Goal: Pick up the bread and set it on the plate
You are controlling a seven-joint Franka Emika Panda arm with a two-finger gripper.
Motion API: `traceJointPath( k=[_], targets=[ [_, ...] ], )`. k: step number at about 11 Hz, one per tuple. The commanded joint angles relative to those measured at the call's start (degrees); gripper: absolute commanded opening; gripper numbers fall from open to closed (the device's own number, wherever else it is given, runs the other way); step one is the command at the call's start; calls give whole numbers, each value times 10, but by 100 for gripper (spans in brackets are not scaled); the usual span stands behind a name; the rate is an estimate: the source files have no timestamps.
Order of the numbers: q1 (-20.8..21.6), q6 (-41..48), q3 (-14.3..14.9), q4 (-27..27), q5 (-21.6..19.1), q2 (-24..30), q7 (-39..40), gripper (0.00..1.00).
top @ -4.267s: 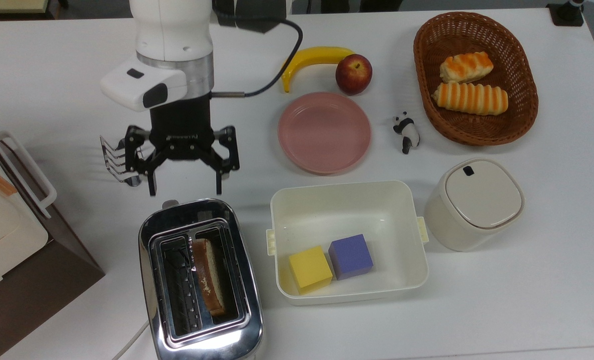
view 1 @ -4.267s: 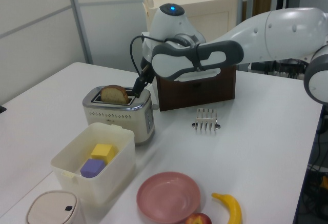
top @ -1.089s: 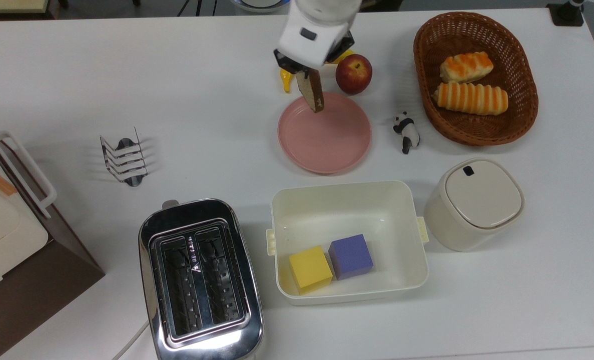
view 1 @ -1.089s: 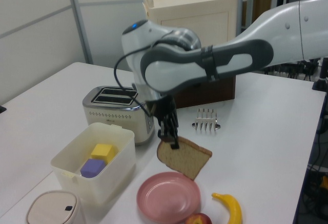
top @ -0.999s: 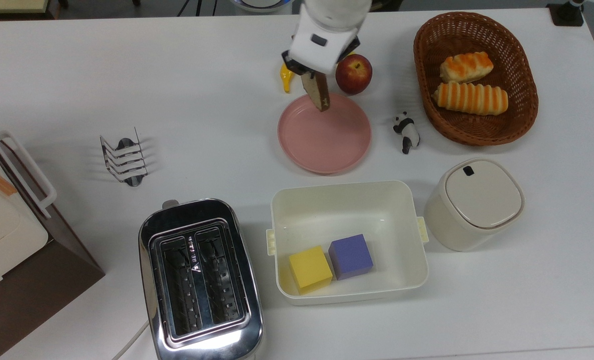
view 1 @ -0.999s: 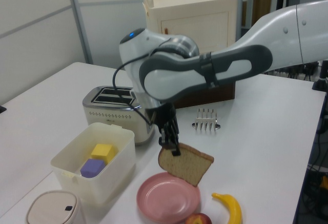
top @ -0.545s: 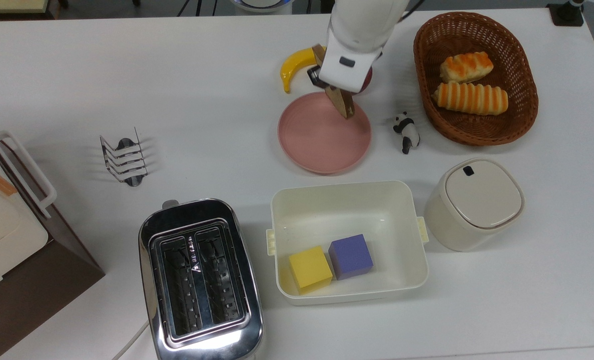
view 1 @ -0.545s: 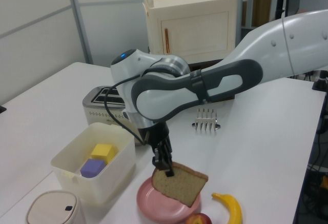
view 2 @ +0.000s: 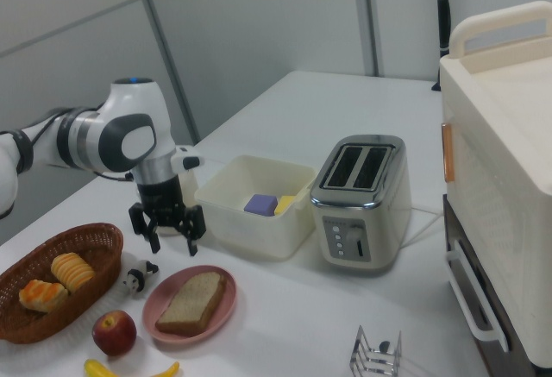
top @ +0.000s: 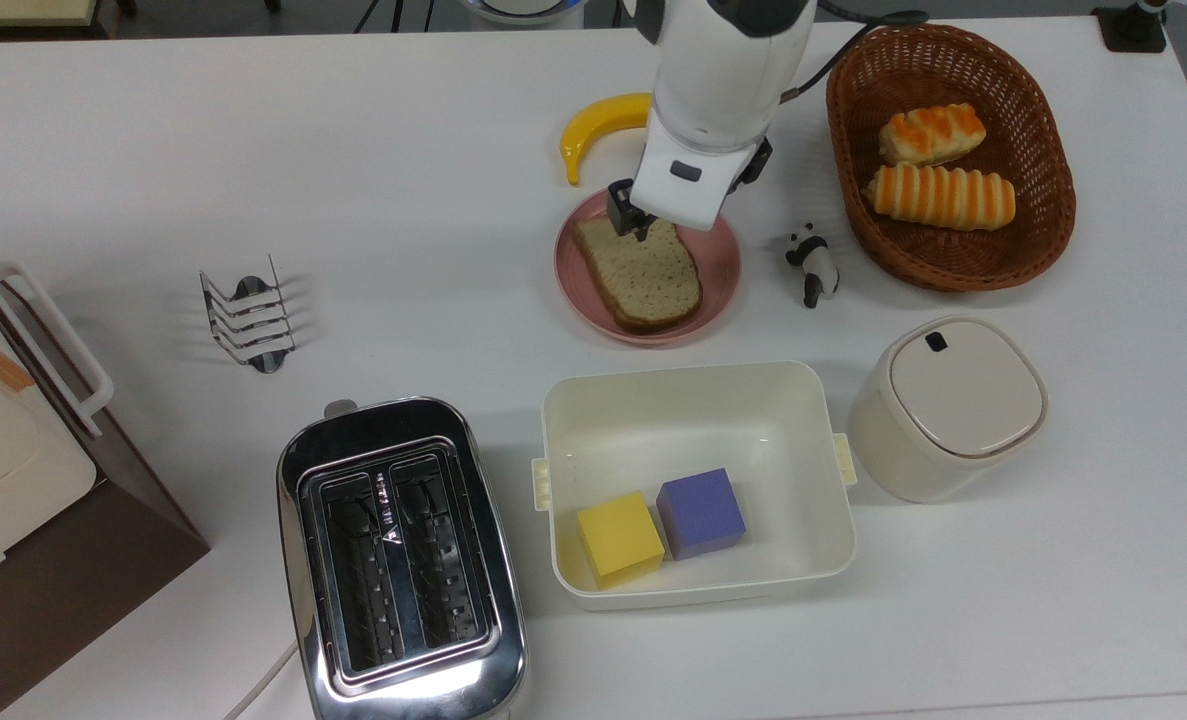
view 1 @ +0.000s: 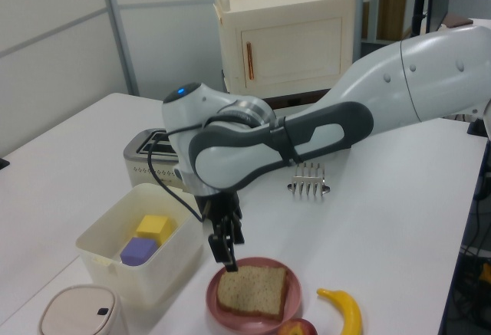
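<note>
The bread (top: 643,277), a brown slice with a darker crust, lies flat on the round pink plate (top: 724,262). In the right view the bread (view 2: 190,301) fills most of the plate (view 2: 152,305). My gripper (view 2: 169,237) hangs above the plate's edge on the side away from the tub, open, with nothing between its spread fingers. In the left view the gripper (view 1: 224,252) points down at the far-left corner of the bread (view 1: 252,290). One dark finger (top: 621,214) in the top view stands over the bread's far end, apart from it.
A white tub (top: 693,375) holding a yellow and a purple cube stands next to the plate. A panda figure (top: 813,262), a basket (top: 848,170) with striped rolls, a banana (top: 603,120), an apple (view 2: 114,332), a lidded container (top: 948,405), a toaster (top: 403,560) and a toast rack (top: 248,320) surround it.
The bread hung edge-down from the shut gripper over the plate. Now it lies flat on the plate, and the gripper has opened and let it go.
</note>
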State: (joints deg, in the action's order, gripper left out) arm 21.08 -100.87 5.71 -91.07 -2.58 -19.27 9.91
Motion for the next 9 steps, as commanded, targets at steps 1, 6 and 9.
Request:
traceJointPath(
  k=[1, 6, 9],
  targets=[
    [-29, 38, 10, 32, -4, 27, 9, 100],
    [-47, 80, 62, 32, 77, 94, -79, 100],
    [-47, 111, 99, 29, 77, 134, -82, 100]
  ],
)
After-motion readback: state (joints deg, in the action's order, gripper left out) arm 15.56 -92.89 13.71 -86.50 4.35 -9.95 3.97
